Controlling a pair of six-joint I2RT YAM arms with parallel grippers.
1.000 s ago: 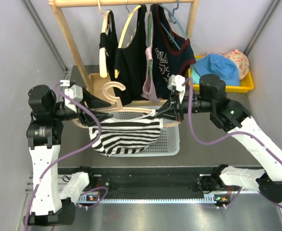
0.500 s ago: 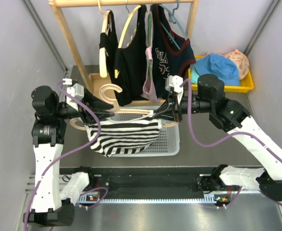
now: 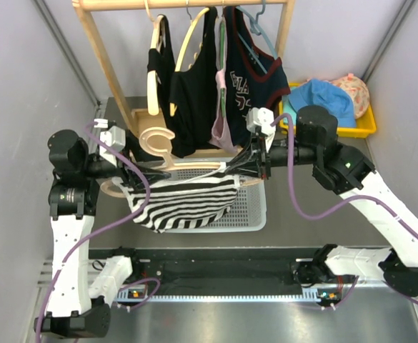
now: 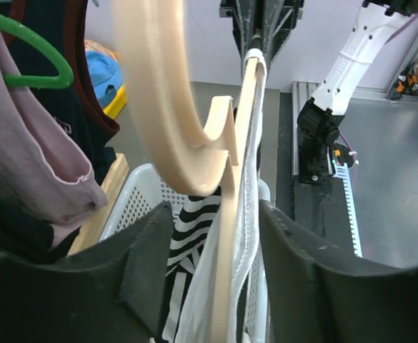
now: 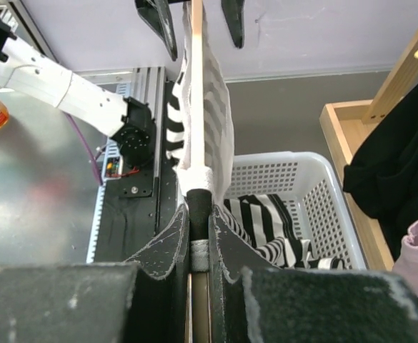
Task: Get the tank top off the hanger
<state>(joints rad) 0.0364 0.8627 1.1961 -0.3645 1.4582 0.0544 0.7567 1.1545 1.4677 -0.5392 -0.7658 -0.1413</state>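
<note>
**Operator:** Where is the tank top?

**Spotter:** Your striped tank top [image 3: 187,200] is on the wooden hanger [image 3: 194,168], which runs level between your 2 grippers. The fabric hangs below them, and its lower edge drapes into the white basket [image 3: 256,216] underneath.

**Operator:** What is the right gripper doing?

**Spotter:** Your right gripper [image 5: 199,209] is clamped tight on its end of the hanger. A white strap is bunched just beyond its fingertips. The hanger runs straight away from it towards the other arm.

**Operator:** And the left?

**Spotter:** Your left gripper [image 4: 221,243] is parted, with 1 finger on each side of the hanger and strap. You have a clear gap on 1 side, and the other finger sits just beside the strap. The hanger's hook [image 4: 155,107] curves up in front of that gripper. Beyond both grippers, other garments hang on the wooden rack [image 3: 100,63].
</note>
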